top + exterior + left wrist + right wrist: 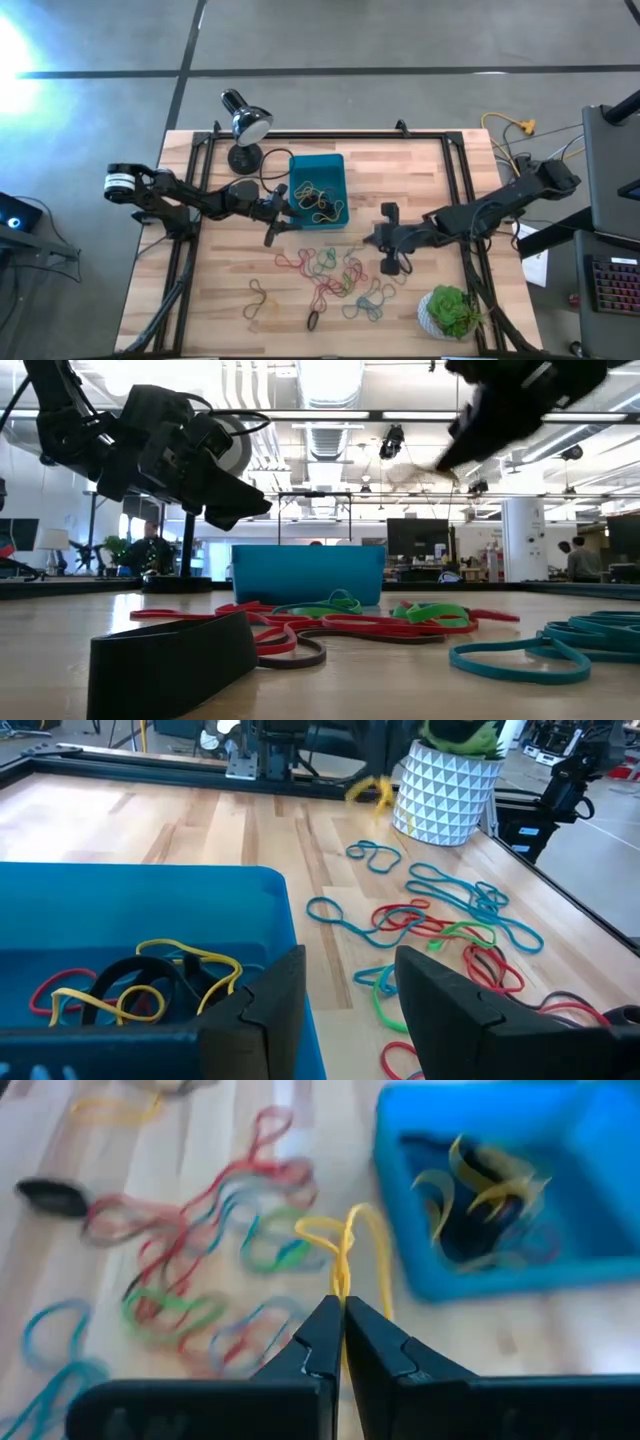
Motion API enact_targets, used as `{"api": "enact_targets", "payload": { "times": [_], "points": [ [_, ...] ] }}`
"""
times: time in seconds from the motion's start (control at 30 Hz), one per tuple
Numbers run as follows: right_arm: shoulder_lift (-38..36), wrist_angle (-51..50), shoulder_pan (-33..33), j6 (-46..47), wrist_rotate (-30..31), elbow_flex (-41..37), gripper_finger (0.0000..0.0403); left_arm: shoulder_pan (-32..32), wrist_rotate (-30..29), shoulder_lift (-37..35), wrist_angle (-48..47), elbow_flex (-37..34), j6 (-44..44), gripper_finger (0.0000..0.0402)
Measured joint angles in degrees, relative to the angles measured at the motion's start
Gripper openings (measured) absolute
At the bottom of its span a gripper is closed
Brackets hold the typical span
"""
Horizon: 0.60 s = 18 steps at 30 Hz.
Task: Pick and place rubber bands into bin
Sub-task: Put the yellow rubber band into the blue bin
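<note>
The teal bin (318, 158) sits at the table's far middle with several rubber bands (318, 200) inside. More loose bands (330, 270) in red, green and blue lie on the wood on its near side, also seen in the low view (340, 620). My left gripper (278, 215) hovers open at the bin's near-left corner (270, 890), touching nothing. My right gripper (374, 240) is raised off the table to the right of the bin's near end, shut on a yellow band (345, 1240). The bin (420, 1280) lies ahead of it. My right gripper pinches a yellow rubber band between its two shut fingertips (322, 1330). Its strands (342, 1275) are gathered together at the tips, and the loop spreads out beyond them. The low view shows this gripper (500, 410) well above the table.
A black desk lamp (245, 125) stands at the bin's far-left. A green plant in a white pot (450, 312) occupies the near-right corner. A black band (313, 321) and a brownish one (258, 297) lie toward the near edge. Black frame rails run along the table's sides.
</note>
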Motion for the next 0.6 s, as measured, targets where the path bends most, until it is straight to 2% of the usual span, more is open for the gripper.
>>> {"api": "enact_targets", "payload": {
  "times": [0.2,0.6],
  "points": [
    [0.9,0.3,-1.8,-7.9,4.2,3.3,0.0008,0.0,0.0,0.0,0.1,0.0,0.0,0.0141],
    [11.5,4.6,-12.3,-16.2,4.4,9.3,0.0008,0.0,0.1,-0.1,0.0,0.0,0.0,0.0141]
  ]
}}
